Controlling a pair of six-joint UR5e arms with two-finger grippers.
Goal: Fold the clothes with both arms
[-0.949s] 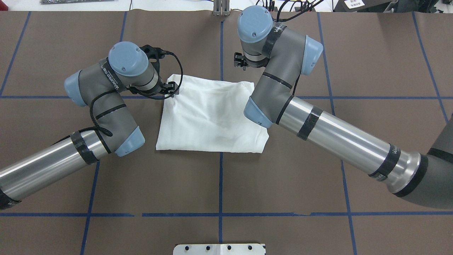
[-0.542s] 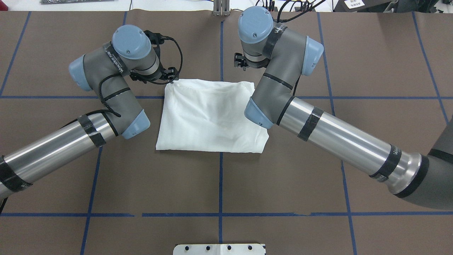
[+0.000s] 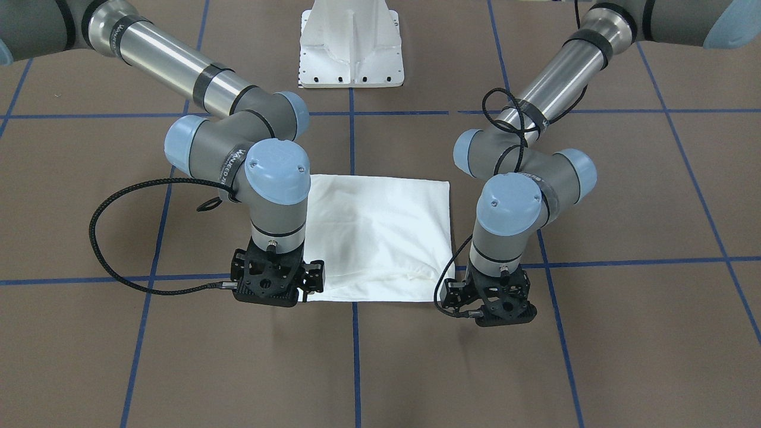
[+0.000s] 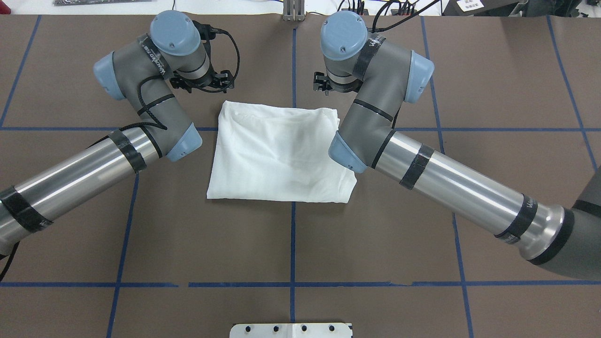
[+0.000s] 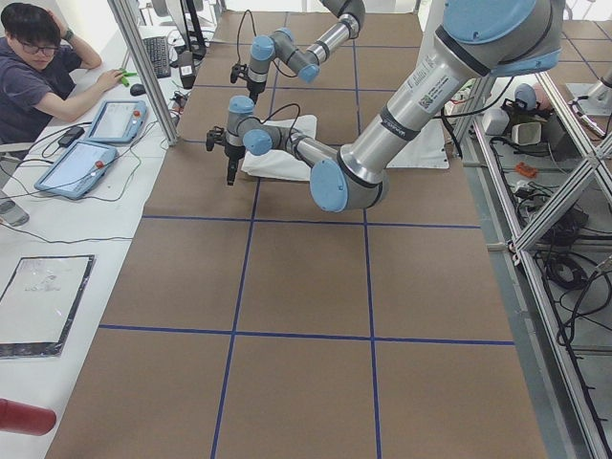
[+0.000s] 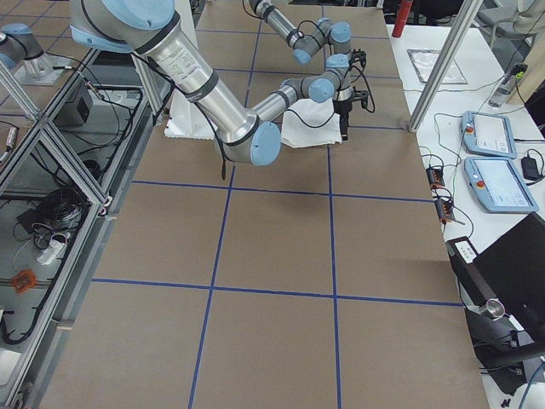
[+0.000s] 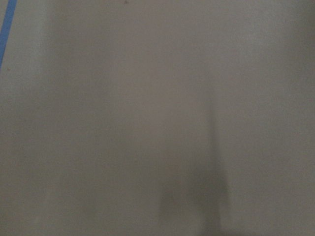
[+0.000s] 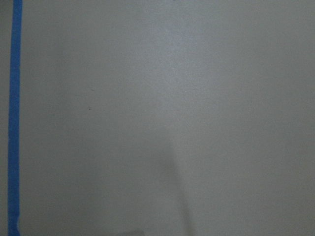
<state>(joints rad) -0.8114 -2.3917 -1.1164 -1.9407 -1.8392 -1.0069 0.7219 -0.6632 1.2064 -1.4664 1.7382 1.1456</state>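
- Two arms, the left arm and the right arm, reach out over a brown table marked into squares by blue tape lines
- One white T-shirt lies flat on the table between them, folded into a rough rectangle with a plain white face up; it sits across the centre tape line, and a cross line passes under its far part
- A faint ridge runs through the cloth close to the edge furthest from the robot
- The left gripper hangs pointing down just beyond the T-shirt's far left corner, clear of the cloth, with nothing in it
- The right gripper hangs pointing down just beyond the far right corner, likewise apart from the cloth and carrying nothing
- Both pincers are spread wide open
- A blue joint cap of the right arm overhangs the T-shirt's right edge in the overhead view
- Both wrist views give only blurred brown table, with a strip of blue tape at the left side
- A white pedestal base stands on the robot's side of the table
- A person in glasses sits at a white bench beside the table's far edge
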